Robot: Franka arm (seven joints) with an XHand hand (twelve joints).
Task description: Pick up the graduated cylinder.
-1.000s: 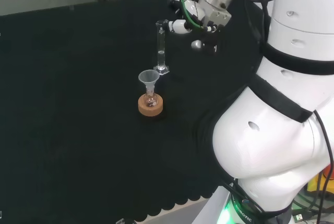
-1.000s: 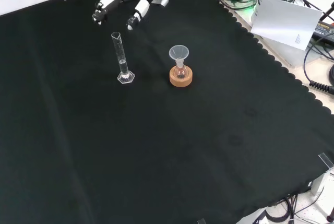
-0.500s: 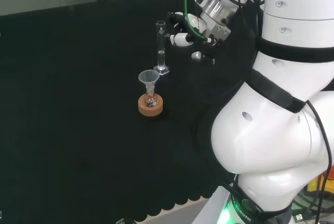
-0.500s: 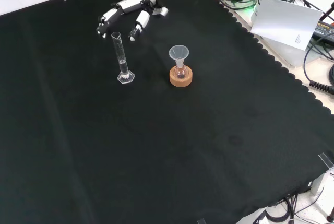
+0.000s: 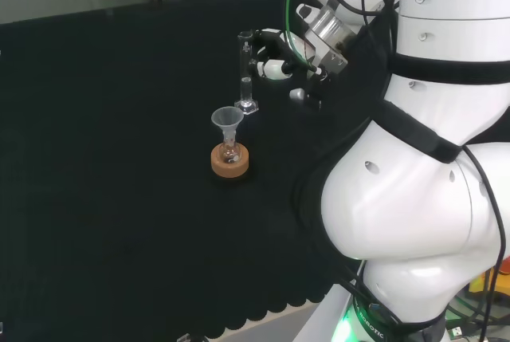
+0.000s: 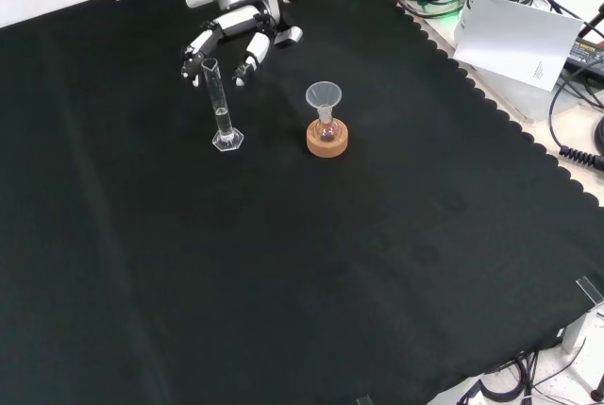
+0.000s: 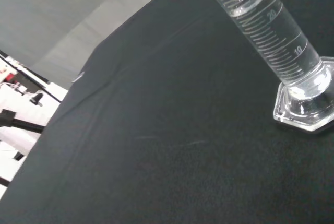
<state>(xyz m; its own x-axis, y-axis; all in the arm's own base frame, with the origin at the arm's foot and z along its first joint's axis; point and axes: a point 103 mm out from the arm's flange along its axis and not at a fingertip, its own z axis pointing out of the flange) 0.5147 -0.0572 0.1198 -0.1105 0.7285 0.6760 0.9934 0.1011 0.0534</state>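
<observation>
The hand (image 6: 236, 25) hangs over the desk (image 6: 283, 263) with its fingers (image 6: 195, 49) spread and only slightly bent, holding nothing. In the front view the fingertips point down the picture and sit beside the cylinder (image 6: 221, 108), slightly lower than its mouth; one pair of fingers lies to the left of the cylinder's top and another finger to its right, so the rim shows between them. Whether any finger touches the glass cannot be told from that view.

In the head view the hand (image 5: 280, 59) is just to the right of the cylinder (image 5: 246, 71), at the height of its upper half, with a dark fingertip very near the rim. A thin gap seems to remain, though it is too fine to be sure of.

The cylinder stands upright on its six-sided clear foot on the black cloth. In the wrist view the cylinder (image 7: 271, 41) is close and large, with printed scale lines up its wall and a little clear liquid in it, the level showing as a bright ring well above the foot.

Further from the hand than the cylinder, in the front view lower and to the right, a small flask (image 6: 327, 129) sits in a cork ring (image 6: 327, 140) with a clear funnel (image 6: 324, 96) in its neck. In the head view the funnel (image 5: 227, 121) and ring (image 5: 229, 162) stand below the cylinder, near its foot but apart from it.
</observation>
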